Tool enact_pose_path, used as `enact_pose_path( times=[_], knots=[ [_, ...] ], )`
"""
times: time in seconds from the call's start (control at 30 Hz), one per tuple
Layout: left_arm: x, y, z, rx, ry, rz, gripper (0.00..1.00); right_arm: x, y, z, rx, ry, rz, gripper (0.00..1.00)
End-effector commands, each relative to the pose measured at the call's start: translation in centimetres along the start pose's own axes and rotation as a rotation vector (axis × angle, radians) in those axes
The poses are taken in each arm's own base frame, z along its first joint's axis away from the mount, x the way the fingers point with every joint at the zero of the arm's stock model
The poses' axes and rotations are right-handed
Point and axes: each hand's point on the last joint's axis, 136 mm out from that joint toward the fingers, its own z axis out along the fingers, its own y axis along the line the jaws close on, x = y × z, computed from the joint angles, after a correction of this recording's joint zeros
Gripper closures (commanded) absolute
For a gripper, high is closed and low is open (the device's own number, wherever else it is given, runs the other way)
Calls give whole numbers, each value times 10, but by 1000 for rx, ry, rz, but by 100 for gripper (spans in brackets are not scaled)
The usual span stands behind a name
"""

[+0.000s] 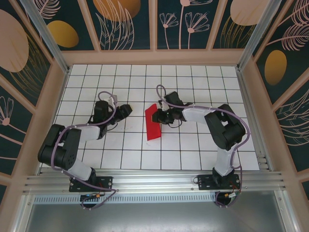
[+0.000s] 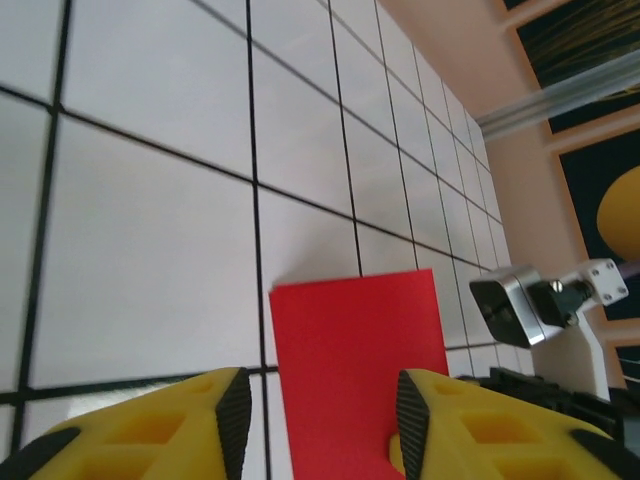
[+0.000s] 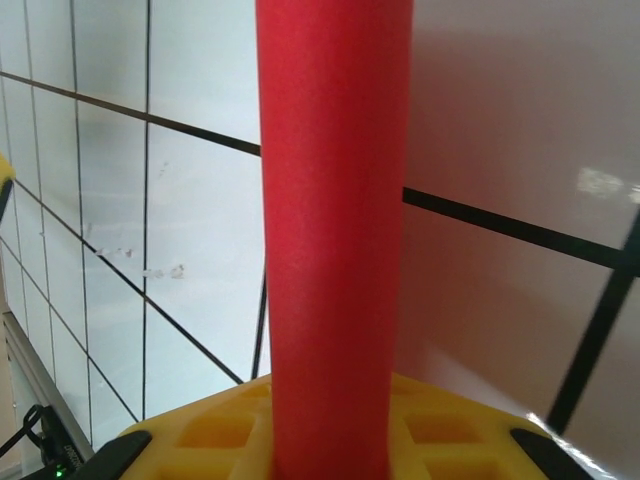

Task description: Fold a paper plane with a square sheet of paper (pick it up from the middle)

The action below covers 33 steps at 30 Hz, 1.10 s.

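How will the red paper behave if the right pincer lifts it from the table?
The red paper looks thin, so it would probably droop beyond the right pincer. It seems folded into a narrow strip, which may stiffen it somewhat. Being likely very light, it could slide easily on the smooth table.

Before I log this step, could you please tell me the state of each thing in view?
Paper: folded narrow, one edge gripped.
Right fingers: shut on the paper.
Left fingers: open, holding nothing.
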Motion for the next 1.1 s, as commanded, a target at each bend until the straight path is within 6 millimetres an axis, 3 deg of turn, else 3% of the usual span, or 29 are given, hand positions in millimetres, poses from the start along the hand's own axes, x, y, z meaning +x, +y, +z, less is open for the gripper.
enact_pose_path(
  times=[0.0, 0.3, 0.33, 0.57, 1.07],
  knots=[
    [6, -26, 12, 93, 32, 15, 62, 5, -13, 3, 11, 15, 5, 76],
    [37, -39, 40, 117, 135, 39, 78, 8, -29, 6, 49, 21, 32, 75],
    [44, -31, 46, 100, 160, 31, 80, 8, -31, 6, 55, 22, 35, 75],
    [65, -25, 66, 59, 254, 51, 87, 9, -34, 6, 59, 24, 42, 75],
    [101, 9, 90, -114, 432, 60, 93, 9, -30, 6, 54, 37, 49, 74]
  ],
)
